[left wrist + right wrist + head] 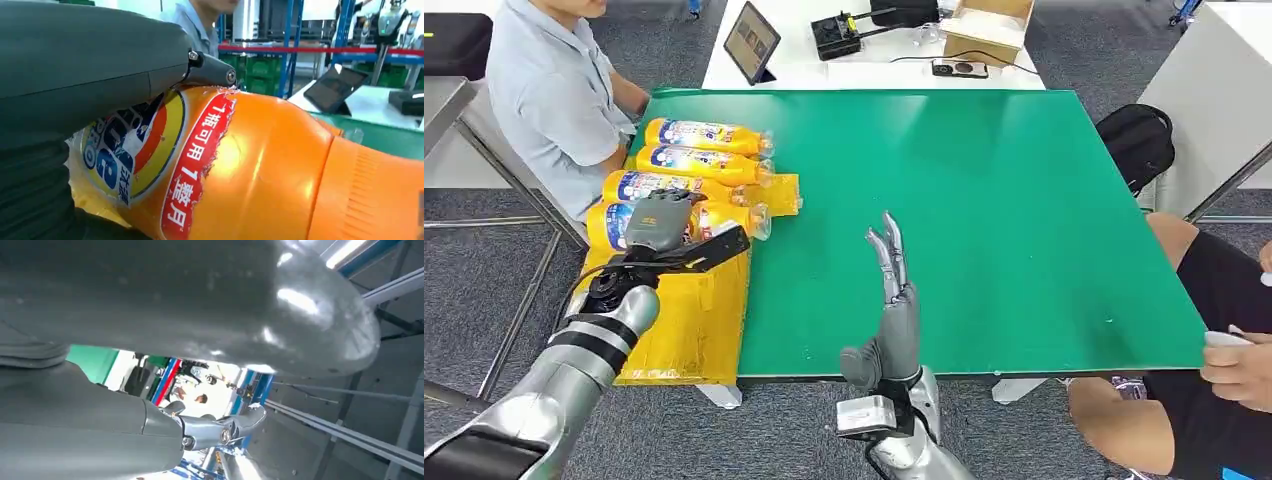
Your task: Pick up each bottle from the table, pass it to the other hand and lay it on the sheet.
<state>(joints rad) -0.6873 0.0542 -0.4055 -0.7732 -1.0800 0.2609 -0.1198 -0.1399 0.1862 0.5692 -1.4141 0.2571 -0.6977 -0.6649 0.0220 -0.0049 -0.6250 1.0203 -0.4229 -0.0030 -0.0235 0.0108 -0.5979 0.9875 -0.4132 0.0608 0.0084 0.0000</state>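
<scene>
Green table (pixel 984 220), taken as landmark. Yellow sheet (pixel 686 320) lies over its left edge and hangs a little past the near edge.

Three orange bottles lie on their sides on the sheet, in a row running from far to near, caps pointing toward the table's middle. Farthest bottle (pixel 707 135); second bottle (pixel 706 163) touching it; third bottle (pixel 669 185) just nearer; fourth bottle (pixel 724 218) held in the left hand.

Left hand (pixel 660 222) holds the fourth bottle, fingers curved over its labelled body. Left wrist view: grey thumb (pixel 95 65) pressed along the top of the bottle's (pixel 260 170) blue-yellow label, a red strip with white characters beside it. Bottle is held sideways above the sheet; hand grips it.

Right hand (pixel 894 300) stands above the table's near edge, about the middle of that edge, palm edge-on, fingers (pixel 890 255) straight, pointing away from the robot, slightly apart. Holds nothing. Well apart from the bottles.

Person in light blue shirt (pixel 554 95) sits at the table's left side, just beside the far end of the bottle row. Second person in black shorts (pixel 1219 300) at the table's right near corner, hand holding something white.

Beyond the far edge, a white table (pixel 824 65) with tablet (pixel 750 41), black device (pixel 838 36), cardboard box (pixel 987 28). Black bag (pixel 1136 140) on the floor off the right edge.
</scene>
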